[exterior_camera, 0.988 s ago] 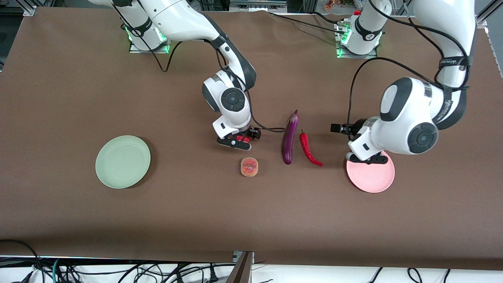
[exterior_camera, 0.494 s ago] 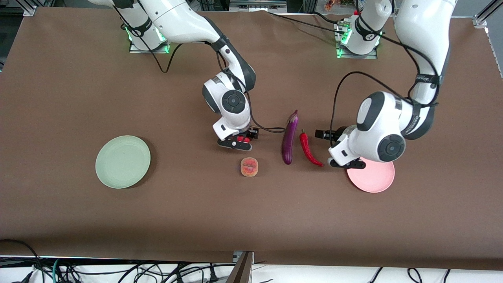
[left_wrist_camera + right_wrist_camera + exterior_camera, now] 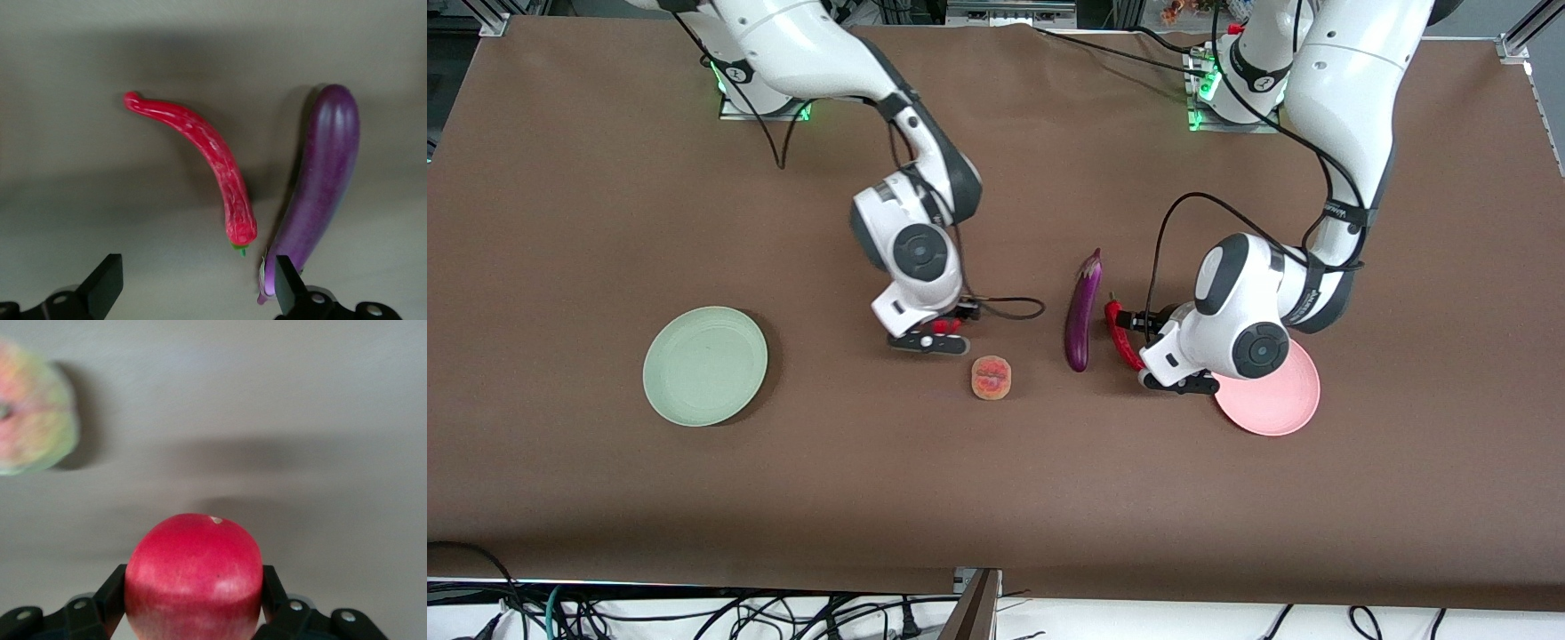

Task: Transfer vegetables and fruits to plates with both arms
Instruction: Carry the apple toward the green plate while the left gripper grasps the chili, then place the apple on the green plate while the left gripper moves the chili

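Pomegranate (image 3: 193, 577) clamped in my right gripper (image 3: 193, 603) over bare table beside the peach (image 3: 991, 377): carry level to green plate (image 3: 705, 365); left gripper (image 3: 193, 293) spread wide above chili (image 3: 200, 160), centre before closing.

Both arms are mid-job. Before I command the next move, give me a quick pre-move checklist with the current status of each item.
1. Right pincer shut on the pomegranate: ok, fingers press both its sides.
2. Pomegranate lifted off the table: ok, shadow shows below it in the right wrist view.
3. Green plate ready to receive: ok, nothing lies on it.
4. Left pincer open over the chili pepper: ok, fingers spread wide.
5. Left pincer can take the chili alone: not ok, the eggplant lies close beside the chili's stem end, near one finger.
6. Pink plate free: cannot tell fully, the left arm covers part of it.
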Robot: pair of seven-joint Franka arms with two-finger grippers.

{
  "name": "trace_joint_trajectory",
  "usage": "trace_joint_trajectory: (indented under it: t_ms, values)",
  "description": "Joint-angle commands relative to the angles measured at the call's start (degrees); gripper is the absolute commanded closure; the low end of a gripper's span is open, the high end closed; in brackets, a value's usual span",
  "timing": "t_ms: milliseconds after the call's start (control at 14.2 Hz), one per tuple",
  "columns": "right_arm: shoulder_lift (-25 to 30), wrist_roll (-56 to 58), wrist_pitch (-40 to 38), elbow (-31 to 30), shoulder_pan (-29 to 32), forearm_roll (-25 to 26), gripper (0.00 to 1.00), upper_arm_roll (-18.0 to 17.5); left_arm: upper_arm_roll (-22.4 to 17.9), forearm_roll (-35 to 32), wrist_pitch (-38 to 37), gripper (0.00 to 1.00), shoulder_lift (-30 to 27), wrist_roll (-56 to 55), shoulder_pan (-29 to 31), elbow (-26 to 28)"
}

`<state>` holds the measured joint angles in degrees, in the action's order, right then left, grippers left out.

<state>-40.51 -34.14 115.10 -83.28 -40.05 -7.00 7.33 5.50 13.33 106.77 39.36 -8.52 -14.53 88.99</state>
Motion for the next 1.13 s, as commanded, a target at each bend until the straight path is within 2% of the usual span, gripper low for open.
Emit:
trace_joint_trajectory:
  t_ms: [0,282,423,494,635,776,846,1058]
  values:
    - [5.5,11.7,-7.3,-1.1,8.2,-0.4,0.53,-0.3,-0.7,0.6,3.2,0.0,2.4,1.2,-2.4,-1.2]
    - [6.9,32.6,-13.2,-0.7,21.0,0.1,0.53,0.1,-0.7,0.2,6.8,0.0,4.1,4.0,-2.7,-0.9]
    - [6.8,38.2,-14.1,-0.1,26.0,0.5,0.53,0.0,-0.8,0.2,8.1,0.09,4.5,4.0,-2.8,-0.8]
    - [6.4,40.5,-14.8,-0.2,28.4,0.5,0.53,0.4,-0.8,0.2,9.4,0.09,5.1,4.1,-2.4,-0.9]
    - [5.3,44.5,-14.7,-0.2,32.6,0.6,0.53,0.6,-0.8,0.2,10.3,0.28,5.2,4.1,-2.7,-0.8]
    - [3.5,45.5,-13.8,-0.2,35.5,2.8,0.53,0.6,-0.8,0.2,10.4,0.66,5.2,6.2,-2.7,-0.7]
    - [2.6,45.5,-12.7,-0.1,36.9,3.0,0.53,0.6,-0.8,0.2,10.4,0.78,5.2,8.3,-2.7,-0.7]
    - [-0.2,45.2,-8.7,-0.2,38.9,2.4,0.53,0.6,-0.8,0.3,10.2,0.85,5.6,11.7,-2.6,-0.4]
